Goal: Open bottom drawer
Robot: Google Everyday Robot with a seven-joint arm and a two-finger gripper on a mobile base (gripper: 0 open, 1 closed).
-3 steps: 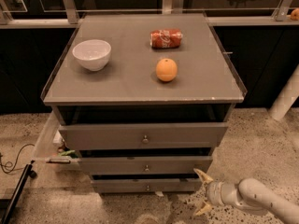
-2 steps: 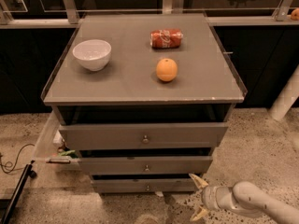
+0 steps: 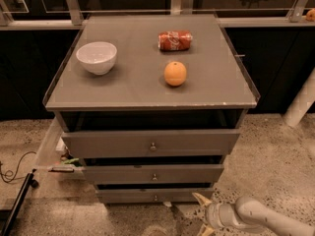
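The bottom drawer (image 3: pixel 133 196) is the narrowest grey front at the foot of the cabinet, with a small round metal knob (image 3: pixel 155 197) at its centre. It sits nearly flush under the middle drawer (image 3: pixel 197 173). My gripper (image 3: pixel 201 214) is low at the bottom right, just right of and slightly below the bottom drawer's front. Its two pale fingers (image 3: pixel 200 198) are spread apart, pointing left, and hold nothing. It is not touching the knob.
The top drawer (image 3: pixel 108 142) is the widest. On the cabinet top (image 3: pixel 123 87) stand a white bowl (image 3: pixel 96 57), an orange (image 3: pixel 175 73) and a red can (image 3: pixel 174 40) lying on its side. A cable and a black bar (image 3: pixel 17 200) lie on the floor at the left.
My gripper has moved down and slightly left, closer to the bottom drawer's front. The drawers and the things on top have not moved.
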